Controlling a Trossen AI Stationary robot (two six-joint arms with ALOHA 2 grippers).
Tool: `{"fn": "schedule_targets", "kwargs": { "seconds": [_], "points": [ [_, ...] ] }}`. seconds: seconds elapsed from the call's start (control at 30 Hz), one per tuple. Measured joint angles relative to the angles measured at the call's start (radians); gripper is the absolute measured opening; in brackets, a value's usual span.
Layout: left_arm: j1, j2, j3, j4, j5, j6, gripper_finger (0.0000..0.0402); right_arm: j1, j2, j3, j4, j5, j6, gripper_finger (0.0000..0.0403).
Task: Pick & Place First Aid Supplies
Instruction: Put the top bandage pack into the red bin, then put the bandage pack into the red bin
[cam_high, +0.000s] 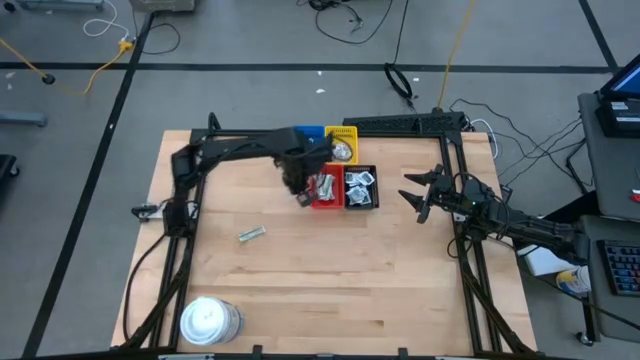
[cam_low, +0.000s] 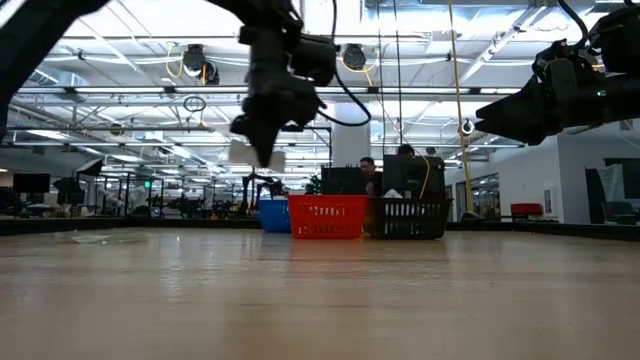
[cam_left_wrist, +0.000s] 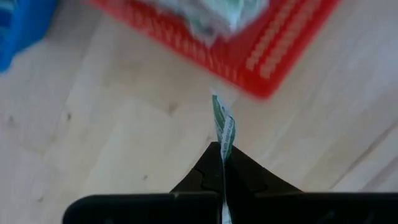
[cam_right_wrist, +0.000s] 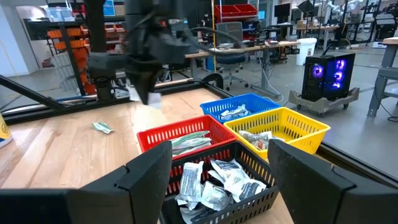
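Observation:
My left gripper (cam_high: 298, 192) hangs over the table at the left near corner of the red tray (cam_high: 322, 200), shut on a narrow green-and-white strip packet (cam_left_wrist: 222, 127). It shows high above the tabletop in the low view (cam_low: 262, 150). The red tray, the black tray (cam_high: 362, 202), the yellow tray (cam_high: 343, 132) and the blue tray (cam_high: 310, 131) hold more first aid supplies. One strip packet (cam_high: 251, 235) lies flat on the wood. My right gripper (cam_high: 420, 197) waits open at the table's right side. My left gripper pinches the strip packet at one end (cam_left_wrist: 225, 142) between its two fingers, which point down from above. The packet sticks out below the fingertips (cam_left_wrist: 211, 155), thin edge toward the wrist camera, lifted clear of the table and of the red tray.
The four trays stand grouped at the table's far middle. A big round white tub (cam_high: 210, 320) stands at the near left corner. Bare wood lies between the tub, the loose packet and the trays. In the right wrist view the black tray (cam_right_wrist: 217, 180) sits just ahead of my right fingers.

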Motion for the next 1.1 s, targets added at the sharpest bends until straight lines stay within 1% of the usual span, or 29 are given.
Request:
{"fn": "schedule_targets", "kwargs": {
  "seconds": [0.2,0.3,0.37,0.53,0.8,0.97,1.1],
  "points": [
    [0.031,0.137,0.219,-0.010,0.049,-0.095,0.0001,0.000,0.000,0.000,0.000,0.000,0.000,0.0263],
    [0.044,0.193,0.306,-0.009,0.058,-0.159,0.0001,0.000,0.000,0.000,0.000,0.000,0.000,0.0263],
    [0.051,0.217,0.343,-0.004,0.057,-0.213,0.0001,0.000,0.000,0.000,0.000,0.000,0.000,0.0263],
    [0.064,0.264,0.360,0.020,0.046,-0.355,0.0001,0.000,0.000,0.000,0.000,0.000,0.000,0.0263],
    [0.063,0.297,0.359,0.081,0.021,-0.463,0.0003,0.000,0.000,0.000,0.000,0.000,0.000,0.0263],
    [0.063,0.296,0.359,0.118,0.011,-0.475,0.0026,0.000,0.000,0.000,0.000,0.000,0.000,0.0263],
    [0.063,0.296,0.359,0.112,-0.005,-0.473,0.0065,0.000,0.000,0.000,0.000,0.000,0.000,0.0263]
  ]
}}
